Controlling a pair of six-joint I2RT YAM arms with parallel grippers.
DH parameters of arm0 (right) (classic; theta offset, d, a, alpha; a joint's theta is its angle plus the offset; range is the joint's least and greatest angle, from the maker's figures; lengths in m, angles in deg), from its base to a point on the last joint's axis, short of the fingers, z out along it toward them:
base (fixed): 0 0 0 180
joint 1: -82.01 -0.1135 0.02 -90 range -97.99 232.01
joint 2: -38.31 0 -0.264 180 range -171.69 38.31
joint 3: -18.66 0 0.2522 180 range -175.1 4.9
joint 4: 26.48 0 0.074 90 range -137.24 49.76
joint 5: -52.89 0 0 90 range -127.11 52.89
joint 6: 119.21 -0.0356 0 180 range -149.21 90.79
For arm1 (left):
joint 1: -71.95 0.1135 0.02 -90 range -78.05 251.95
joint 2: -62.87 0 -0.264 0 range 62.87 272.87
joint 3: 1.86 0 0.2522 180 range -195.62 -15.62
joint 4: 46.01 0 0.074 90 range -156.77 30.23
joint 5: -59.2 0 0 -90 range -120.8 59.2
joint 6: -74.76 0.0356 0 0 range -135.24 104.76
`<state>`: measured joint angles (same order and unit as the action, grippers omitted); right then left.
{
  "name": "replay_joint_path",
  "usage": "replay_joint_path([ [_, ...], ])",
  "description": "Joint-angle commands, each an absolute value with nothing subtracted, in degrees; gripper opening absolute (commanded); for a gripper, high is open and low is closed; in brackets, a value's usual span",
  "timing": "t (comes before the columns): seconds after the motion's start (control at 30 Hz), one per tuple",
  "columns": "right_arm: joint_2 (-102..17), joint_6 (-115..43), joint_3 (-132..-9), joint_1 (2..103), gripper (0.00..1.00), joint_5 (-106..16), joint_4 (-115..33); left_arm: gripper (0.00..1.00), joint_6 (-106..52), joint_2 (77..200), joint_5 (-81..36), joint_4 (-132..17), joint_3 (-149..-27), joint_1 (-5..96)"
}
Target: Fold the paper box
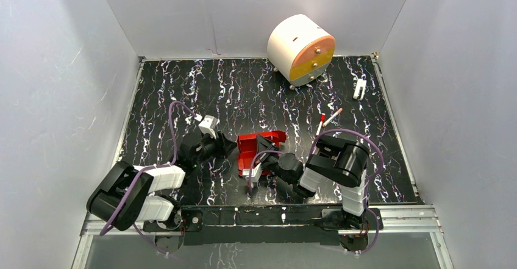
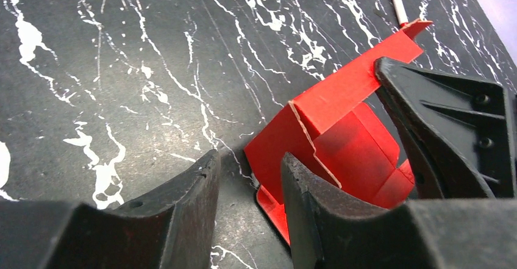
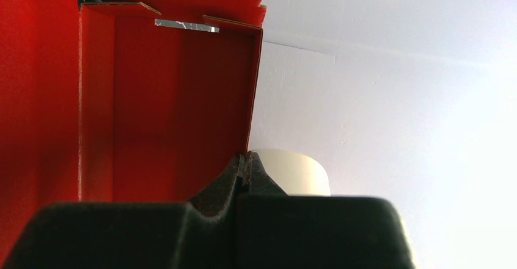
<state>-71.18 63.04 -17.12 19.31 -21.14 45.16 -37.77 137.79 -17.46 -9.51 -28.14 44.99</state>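
Observation:
The paper box (image 1: pixel 249 143) is a bright red card shape, partly folded with its walls raised, lying on the black marbled table between my two arms. My right gripper (image 1: pixel 269 143) is shut on the edge of one upright wall. In the right wrist view its jaws (image 3: pixel 245 159) pinch the thin edge of the paper box (image 3: pixel 171 98). My left gripper (image 1: pixel 230 147) is open at the box's left side. In the left wrist view the paper box (image 2: pixel 341 132) has its near corner just ahead of the gap between my left gripper's (image 2: pixel 247 168) fingers. The right gripper's black finger (image 2: pixel 451 129) shows beyond.
A large white-and-orange drum (image 1: pixel 302 49) lies at the back of the table, also showing as the drum (image 3: pixel 299 174) behind the right jaws. Two red-capped white pens (image 1: pixel 327 119) lie right of the box, and a small white clip (image 1: pixel 360 88) sits at the far right. Grey walls enclose the table.

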Motion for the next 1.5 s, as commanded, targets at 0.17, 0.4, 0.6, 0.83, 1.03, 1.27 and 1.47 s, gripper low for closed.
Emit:
replay_joint_path([
  [0.17, -70.58, 61.77, -18.04, 19.08, 0.00, -22.27, 44.98, 0.39, -35.30, 138.11, -12.18, -5.77, -29.46, 44.27],
  [0.4, -70.43, 60.96, -18.26, 18.99, 0.00, -23.02, 43.59, 0.37, -34.06, 141.17, -13.04, -3.45, -30.34, 43.19],
  [0.6, -70.33, 60.21, -18.17, 18.99, 0.00, -23.40, 42.93, 0.36, -33.10, 142.79, -16.11, -1.06, -30.56, 41.62],
  [0.83, -69.97, 58.97, -18.48, 18.93, 0.00, -23.98, 40.62, 0.37, -31.83, 145.52, -18.96, 2.84, -31.19, 40.18],
  [1.03, -69.49, 57.76, -18.82, 18.82, 0.00, -24.81, 38.87, 0.37, -31.27, 146.96, -22.38, 5.74, -30.92, 38.88],
  [1.27, -69.38, 56.53, -18.90, 18.66, 0.00, -25.16, 38.06, 0.27, -30.21, 148.54, -27.67, 8.05, -31.00, 38.02],
  [1.47, -68.68, 55.23, -19.22, 18.56, 0.00, -25.42, 36.39, 0.20, -28.48, 150.30, -34.41, 9.36, -31.00, 35.13],
])
